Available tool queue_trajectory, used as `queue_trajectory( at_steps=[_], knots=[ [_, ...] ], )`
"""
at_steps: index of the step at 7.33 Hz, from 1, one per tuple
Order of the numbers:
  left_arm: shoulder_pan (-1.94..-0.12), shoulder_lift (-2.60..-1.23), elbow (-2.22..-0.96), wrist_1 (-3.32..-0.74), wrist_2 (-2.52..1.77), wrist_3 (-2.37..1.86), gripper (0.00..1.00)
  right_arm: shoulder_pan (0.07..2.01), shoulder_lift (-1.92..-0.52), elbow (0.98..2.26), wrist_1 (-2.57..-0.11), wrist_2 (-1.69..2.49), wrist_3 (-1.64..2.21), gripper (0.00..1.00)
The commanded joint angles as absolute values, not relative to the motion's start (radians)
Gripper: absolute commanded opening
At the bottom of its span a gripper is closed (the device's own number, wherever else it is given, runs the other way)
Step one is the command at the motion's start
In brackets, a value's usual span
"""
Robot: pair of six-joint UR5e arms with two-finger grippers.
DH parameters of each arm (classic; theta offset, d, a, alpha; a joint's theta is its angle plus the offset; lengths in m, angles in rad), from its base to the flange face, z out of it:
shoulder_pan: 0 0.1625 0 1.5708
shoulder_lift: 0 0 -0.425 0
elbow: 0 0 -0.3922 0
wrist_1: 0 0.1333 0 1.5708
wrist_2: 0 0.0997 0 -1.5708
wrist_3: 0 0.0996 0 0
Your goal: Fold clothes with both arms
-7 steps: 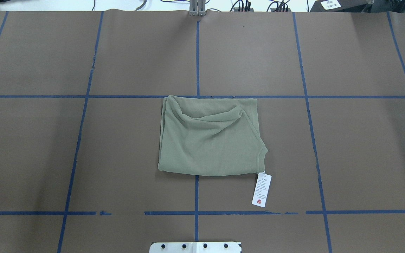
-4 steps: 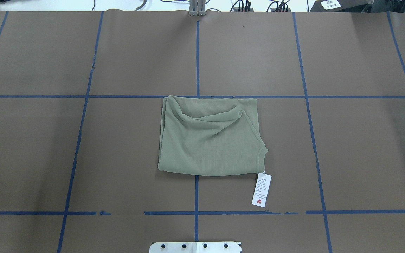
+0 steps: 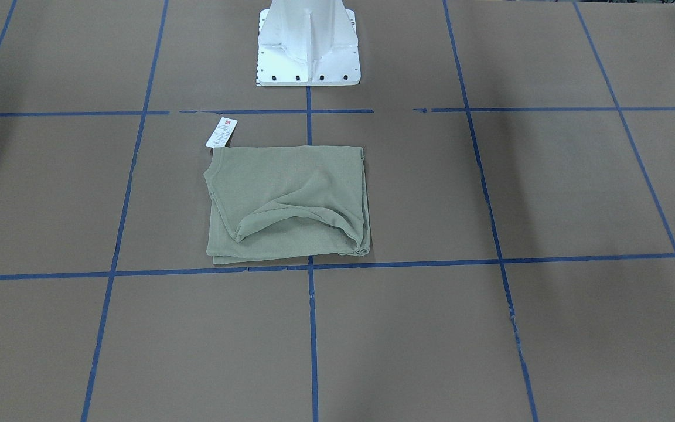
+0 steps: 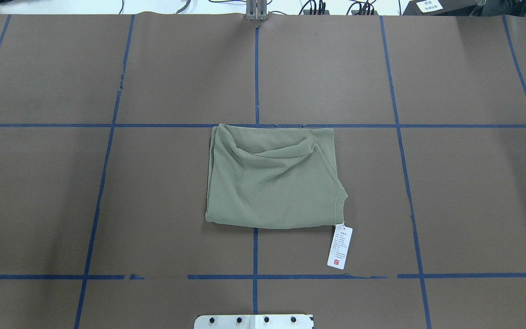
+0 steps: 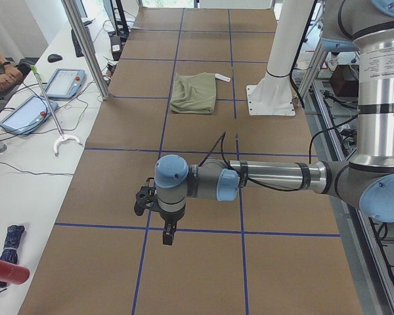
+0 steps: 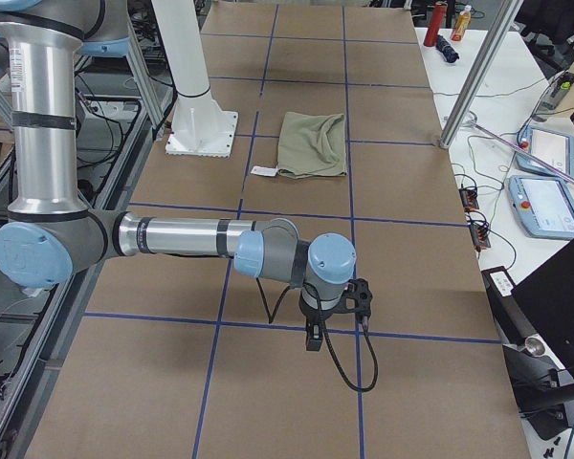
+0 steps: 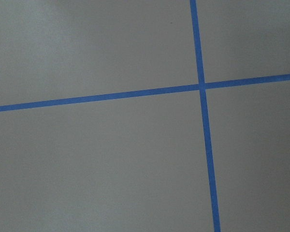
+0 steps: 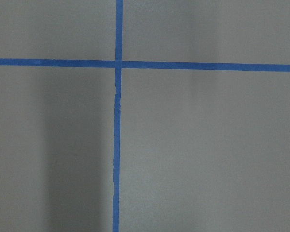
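The sage-green shirt (image 4: 272,183) lies folded into a rough rectangle at the table's middle, with a loose crease across its far part. Its white hang tag (image 4: 339,246) with a red mark sticks out at the near right corner. The shirt also shows in the front view (image 3: 287,202) and both side views (image 5: 194,93) (image 6: 314,143). No gripper touches it. My left gripper (image 5: 167,236) hangs over bare table far to the shirt's left; my right gripper (image 6: 313,339) hangs far to its right. I cannot tell whether either is open or shut. Both wrist views show only brown paper and blue tape.
The white pedestal base (image 3: 308,53) stands in front of the shirt on the robot's side. Blue tape lines (image 4: 256,68) grid the brown table cover. Side benches hold teach pendants (image 5: 64,82) (image 6: 545,206) and cables. Metal posts (image 5: 85,46) (image 6: 478,67) stand at the table's far edge.
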State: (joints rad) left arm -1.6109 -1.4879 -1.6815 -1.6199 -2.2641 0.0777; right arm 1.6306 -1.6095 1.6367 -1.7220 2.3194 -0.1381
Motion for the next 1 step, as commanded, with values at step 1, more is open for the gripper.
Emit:
queue_trajectory(
  at_steps=[1],
  knots=[
    [-1.611, -1.491, -1.681, -1.618, -2.263, 0.078, 1.00, 1.631, -1.609, 1.637, -1.721, 2.319, -0.138, 1.00]
  ],
)
